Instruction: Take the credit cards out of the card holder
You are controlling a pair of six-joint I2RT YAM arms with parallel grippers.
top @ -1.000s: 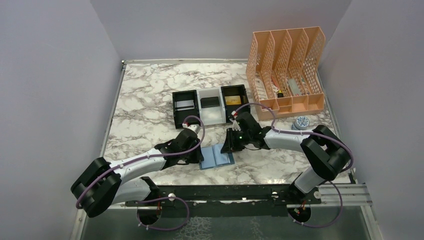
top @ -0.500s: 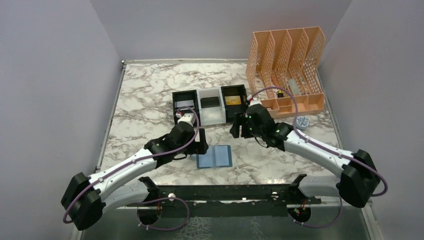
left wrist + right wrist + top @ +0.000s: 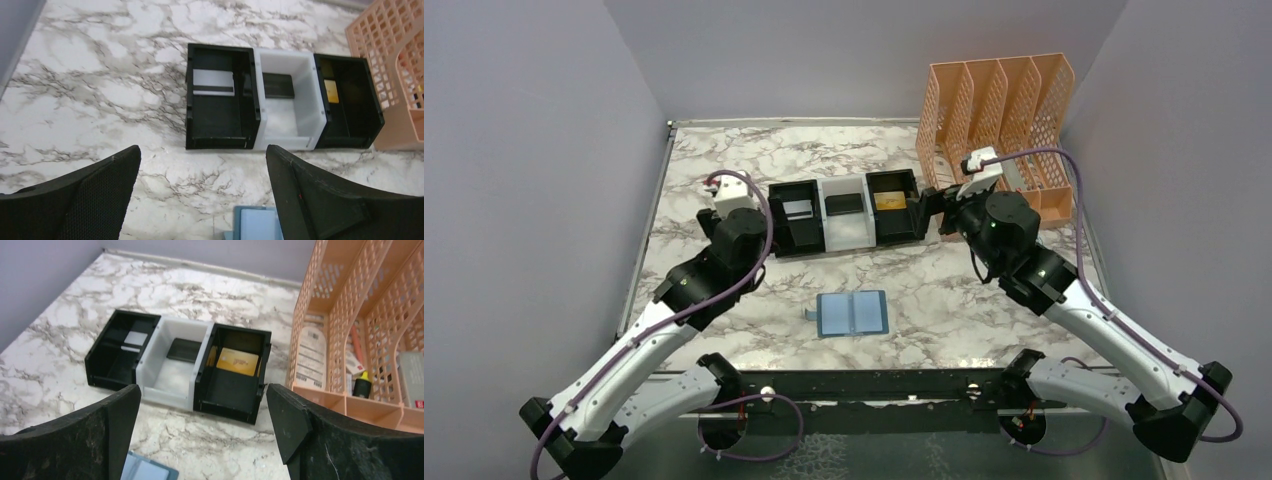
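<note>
Nearest, the card holder lies open and flat on the marble table, its pale blue panels showing no card that I can make out. Beyond it the left gripper and right gripper hover apart, jaws wide and empty. Farther back, the tray holds a silvery-grey card, a black card and a gold card, one per compartment. By my judgement the task looks finished, unless a slot pocket hides another card

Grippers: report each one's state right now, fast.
The left gripper is open, holding nothing.
The right gripper is open, holding nothing.
</note>
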